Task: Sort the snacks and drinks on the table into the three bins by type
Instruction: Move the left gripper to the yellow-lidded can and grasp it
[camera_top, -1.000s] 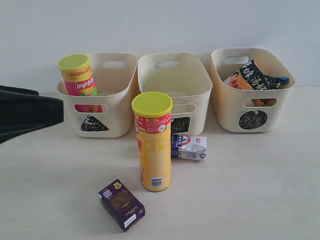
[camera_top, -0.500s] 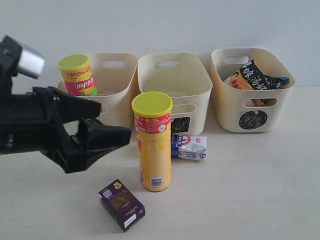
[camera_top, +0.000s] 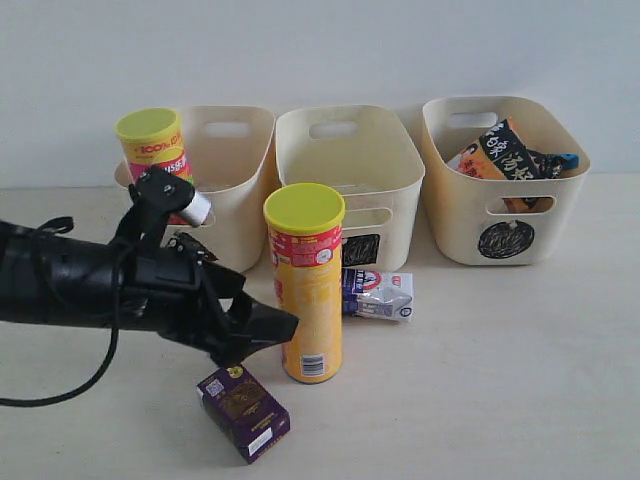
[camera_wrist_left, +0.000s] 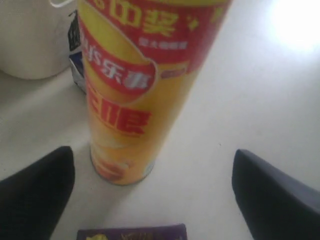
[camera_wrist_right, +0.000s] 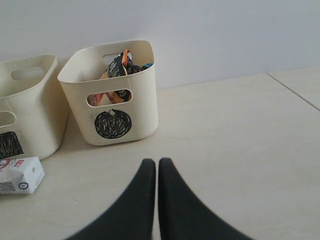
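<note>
Exterior view: the left gripper (camera_top: 272, 328) had advanced from the frame's edge to just beside the yellow chip tube (camera_top: 305, 300), which stood upright before the square-marked bin (camera_top: 395, 160). Left wrist view: jaws were wide apart, tube untouched; grasp judged next. Right wrist view: the right gripper (camera_wrist_right: 157, 172) was closed, empty.

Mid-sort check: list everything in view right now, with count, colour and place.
Triangle bin: one, cream, left of the row.
Square bin: one, cream, middle.
Circle bin: one, cream, right.
Pink tube: one, pink-yellow with a yellow-green lid, in the triangle bin.
Noodle packets: two showing, orange-black and blue, in the circle bin.
Yellow tube: one, upright on the table, before the square bin.
Pouch: one, white-blue, on the table right of the yellow tube.
Box: one, purple, on the table nearest the camera.
Left gripper: black, open, about halfway up beside the yellow tube.
Right gripper: black, shut, over the table.
</note>
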